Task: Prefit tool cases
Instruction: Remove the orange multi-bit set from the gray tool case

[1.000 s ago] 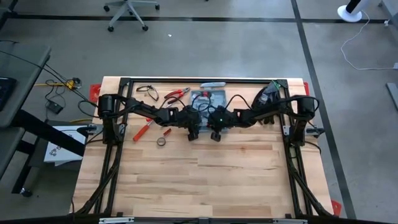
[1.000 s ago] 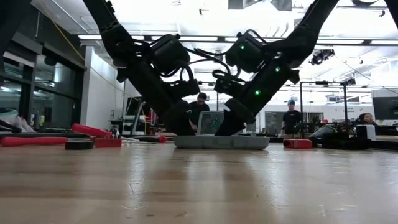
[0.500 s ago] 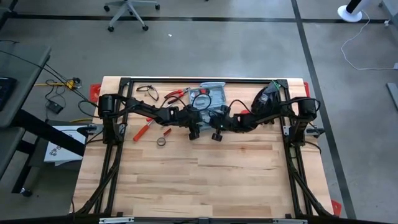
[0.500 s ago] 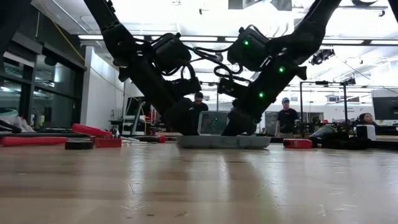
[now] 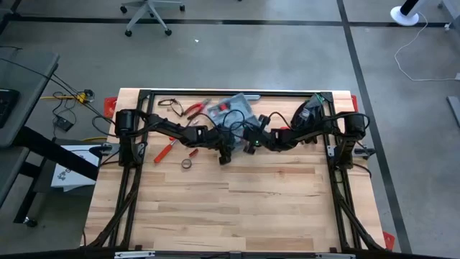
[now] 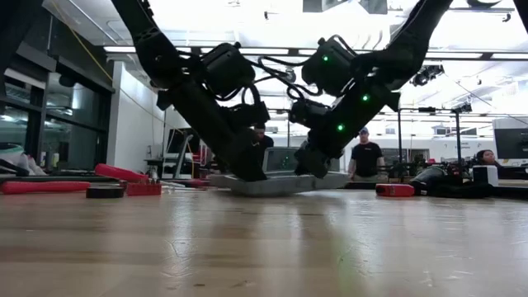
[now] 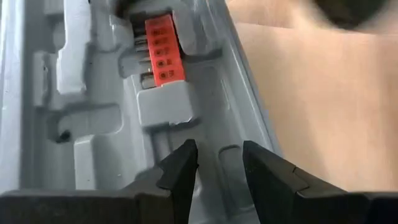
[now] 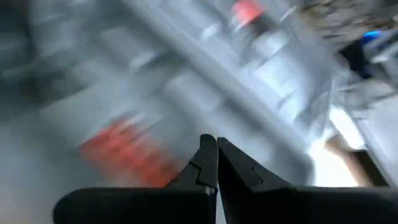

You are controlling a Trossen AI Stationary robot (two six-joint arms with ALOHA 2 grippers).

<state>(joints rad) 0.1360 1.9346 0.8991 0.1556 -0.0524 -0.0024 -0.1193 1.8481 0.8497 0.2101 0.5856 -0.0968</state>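
Robotics lab: concrete floor [image 5: 287, 57], monitors [image 6: 511, 142].

Bright ceiling lights [image 6: 272, 16] glare in the low view, silhouetting both arms; the near tabletop [image 6: 264, 247] is soft. The right wrist view is motion-blurred; the high view is evenly lit

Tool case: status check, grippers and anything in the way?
Left gripper open over the tool case tray. Right gripper shut, at the case. Case tilted on the table. Loose red-handled tools lie to its left, apart.
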